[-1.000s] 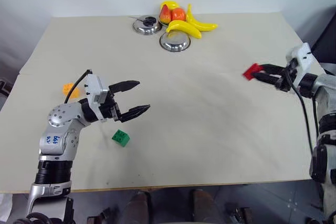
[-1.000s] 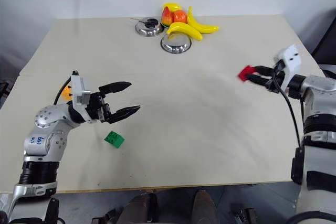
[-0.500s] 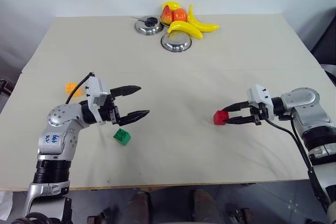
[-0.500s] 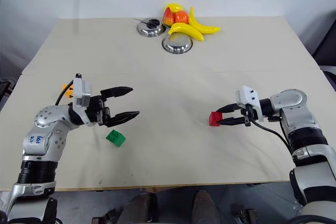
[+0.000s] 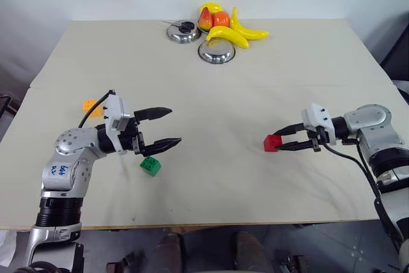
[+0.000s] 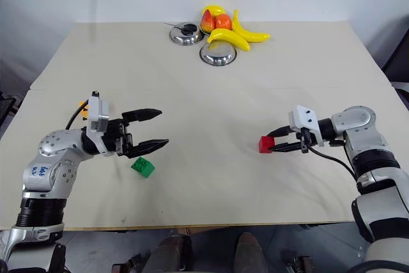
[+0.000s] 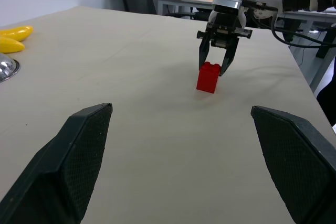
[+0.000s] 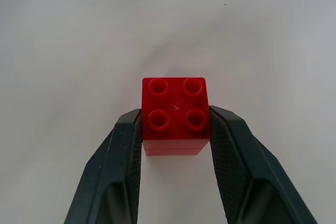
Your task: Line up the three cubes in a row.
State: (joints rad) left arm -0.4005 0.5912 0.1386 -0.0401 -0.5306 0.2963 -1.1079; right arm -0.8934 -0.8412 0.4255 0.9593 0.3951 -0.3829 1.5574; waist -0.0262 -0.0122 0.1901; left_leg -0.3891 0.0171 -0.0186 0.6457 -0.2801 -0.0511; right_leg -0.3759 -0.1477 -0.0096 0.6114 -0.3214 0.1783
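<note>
Right wrist view: right fingers (image 8: 176, 145) flank the red cube (image 8: 175, 109), pads touching its sides; left fingers (image 5: 160, 127) spread wide, empty.

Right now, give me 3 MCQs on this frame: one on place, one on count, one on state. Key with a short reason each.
1. Where is the green cube?
A. beside the bananas
B. on the table just below the left tool
C. in a steel bowl

2. How many studs show on top of the red cube?
A. two
B. four
C. six

3. What is the left tool's state?
A. open, holding nothing
B. shut on the orange-yellow cube
C. shut on the green cube

Key:
1 B: the green cube lies on the table under the spread fingertips, far from the bananas and the bowls.
2 B: the right wrist view shows a two by two grid.
3 A: its fingers stand wide apart with only bare table between them; the orange-yellow cube lies behind the arm.
</note>
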